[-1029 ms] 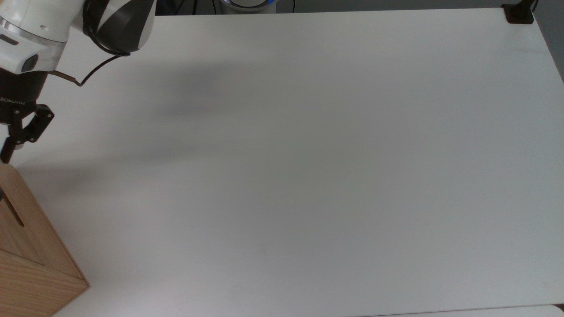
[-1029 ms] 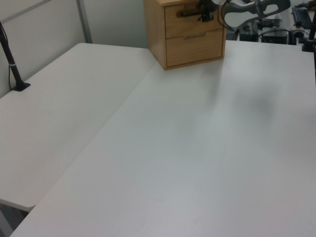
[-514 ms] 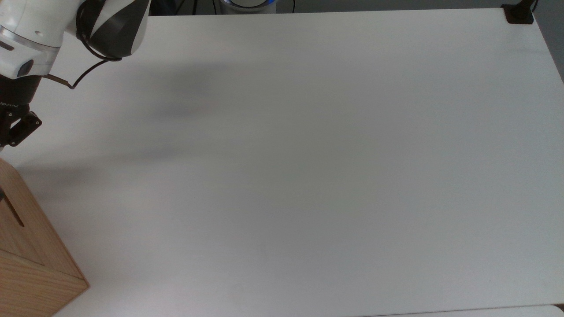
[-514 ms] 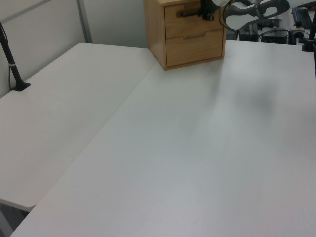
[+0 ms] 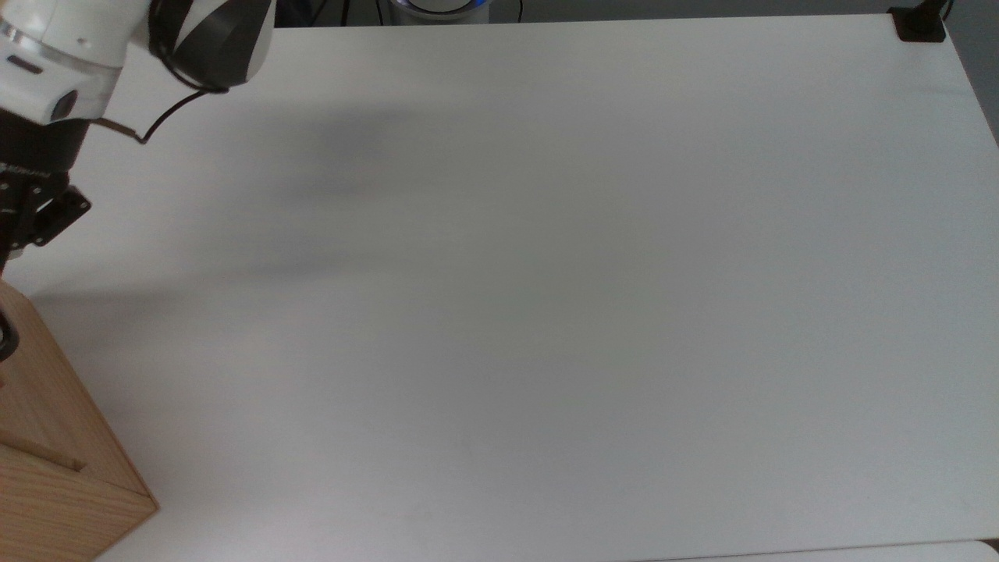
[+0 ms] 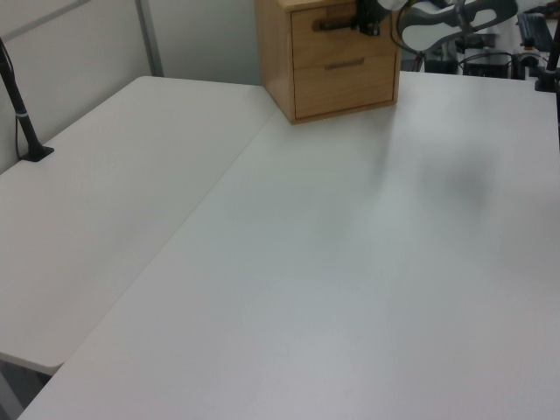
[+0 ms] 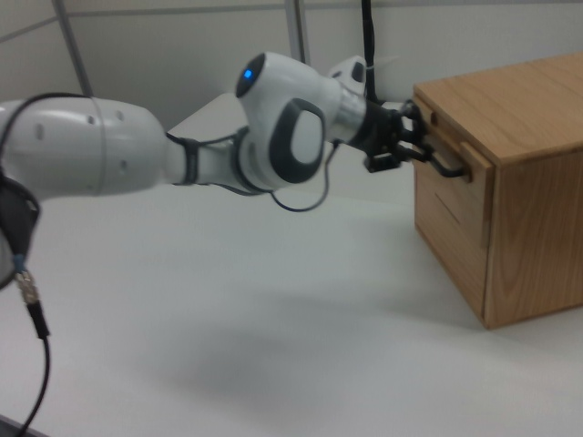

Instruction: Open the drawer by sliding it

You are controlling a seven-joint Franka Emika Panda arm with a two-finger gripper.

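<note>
In the right view, the white arm point(image 7: 100, 159) was seen reaching from the right view's left across the white table point(image 7: 228, 300) toward the wooden cabinet point(image 7: 528, 200) at the right view's right edge. The gripper point(image 7: 421, 151) was recorded at the black handle point(image 7: 446, 164) of the drawer point(image 7: 453, 146), the upper one of the cabinet, with its fingers closed around the bar. The drawer front was noted standing slightly proud of the cabinet face, a narrow gap showing behind the panel.

In the left view, the cabinet point(image 6: 328, 57) was observed at the far top of the table point(image 6: 306, 262), with the drawer point(image 6: 337, 31) above a second drawer front point(image 6: 343, 80), and the gripper point(image 6: 367, 19) at the right end of the handle point(image 6: 334, 25).

In the top view, the gripper point(image 5: 23, 226) was logged at the top view's left edge, just above the cabinet corner point(image 5: 55, 460).
</note>
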